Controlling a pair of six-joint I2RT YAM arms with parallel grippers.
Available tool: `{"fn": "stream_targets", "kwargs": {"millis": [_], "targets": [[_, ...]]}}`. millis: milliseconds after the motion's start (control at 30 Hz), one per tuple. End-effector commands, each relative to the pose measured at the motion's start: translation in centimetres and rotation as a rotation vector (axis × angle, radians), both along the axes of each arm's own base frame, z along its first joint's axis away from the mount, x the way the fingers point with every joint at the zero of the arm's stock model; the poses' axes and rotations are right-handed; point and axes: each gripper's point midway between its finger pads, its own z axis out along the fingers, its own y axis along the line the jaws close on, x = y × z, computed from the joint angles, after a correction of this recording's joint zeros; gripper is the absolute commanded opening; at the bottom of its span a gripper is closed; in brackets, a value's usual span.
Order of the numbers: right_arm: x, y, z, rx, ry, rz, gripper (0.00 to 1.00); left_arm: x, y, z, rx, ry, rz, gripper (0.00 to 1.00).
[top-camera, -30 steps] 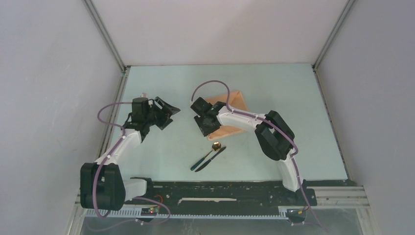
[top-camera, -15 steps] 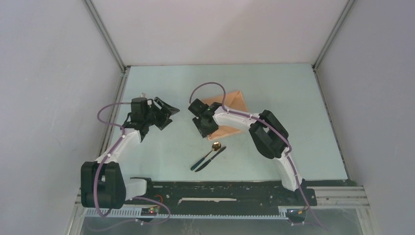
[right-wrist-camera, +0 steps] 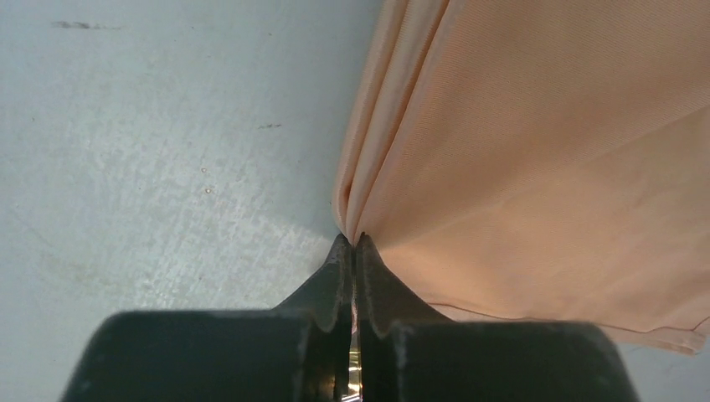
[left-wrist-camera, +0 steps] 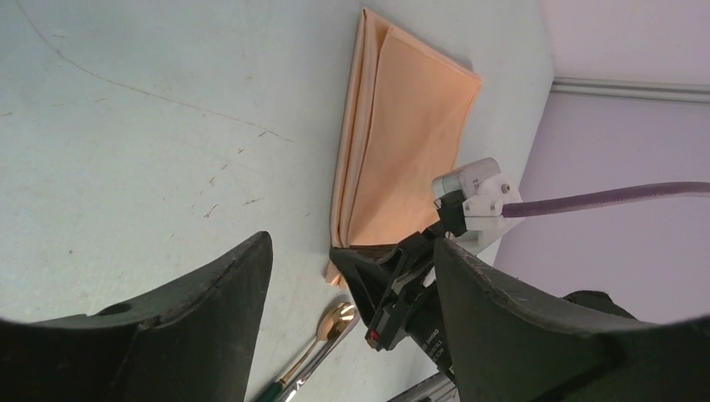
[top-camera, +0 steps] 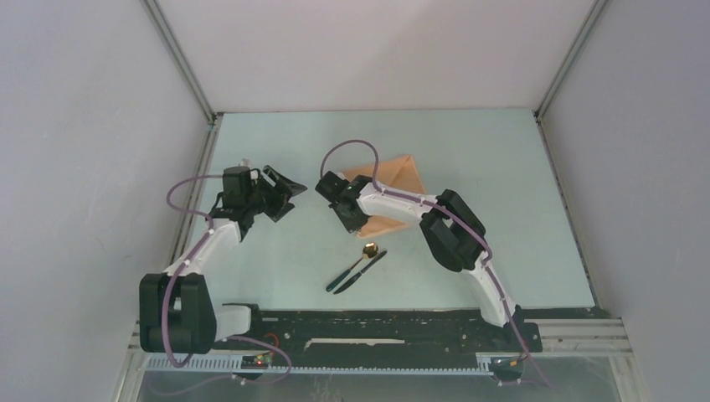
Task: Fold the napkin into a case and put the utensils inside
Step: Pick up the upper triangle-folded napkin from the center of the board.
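Observation:
The peach-tan napkin (top-camera: 403,172) lies folded in layers on the table's far middle; it also shows in the left wrist view (left-wrist-camera: 410,142) and the right wrist view (right-wrist-camera: 544,167). My right gripper (top-camera: 355,223) is shut on its near-left edge, jaws pinching the stacked layers (right-wrist-camera: 352,240). My left gripper (top-camera: 295,194) hovers open and empty to the left, apart from the cloth (left-wrist-camera: 352,243). The gold-bowled spoon (top-camera: 357,264) and the dark knife (top-camera: 365,268) lie side by side, nearer to me than the napkin. The spoon's bowl (left-wrist-camera: 337,319) shows in the left wrist view.
The pale green table (top-camera: 502,209) is walled at the back and both sides. A black rail (top-camera: 377,322) runs along the near edge between the arm bases. My right arm's purple cable (top-camera: 352,146) loops above the napkin.
My right gripper has moved a little left and away from me, still pinching the napkin's edge, and the cloth has shifted with it. The left gripper has barely moved.

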Motion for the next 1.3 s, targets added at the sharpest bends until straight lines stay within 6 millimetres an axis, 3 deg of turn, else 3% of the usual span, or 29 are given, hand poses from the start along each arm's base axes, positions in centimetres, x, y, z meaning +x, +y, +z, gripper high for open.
{"fn": "stream_targets", "kwargs": {"millis": [0,167,300,400,667,867,1267], "targets": [[0.4,0.0,1.0,0.054,-0.026,0.018,0.00,0.4,-1.0,-0.9,-0.065,0.000,-0.048,0.76],[1.0,0.8,4.1,0.318,0.021,0.072,0.00,1.9,-3.6,-1.9,-0.202,0.030,-0.097,0.78],[1.2,0.3,5.3,0.422,0.084,0.080,0.00,3.9,-7.2,-1.3,-0.315,-0.002,-0.150,0.78],[1.8,-0.6,5.9,0.447,0.087,0.066,0.00,5.9,-9.4,-2.1,-0.291,0.000,-0.154,0.79],[2.4,-2.1,7.1,0.498,0.091,0.046,0.00,10.1,-10.1,-5.7,-0.145,0.071,-0.111,0.77],[2.6,-2.0,7.4,0.516,0.088,0.051,0.00,10.4,-10.0,-8.3,-0.101,0.151,-0.075,0.68],[2.7,-1.9,8.0,0.526,0.076,0.055,0.00,13.2,-11.0,-10.1,-0.065,0.141,-0.079,0.64]]}}
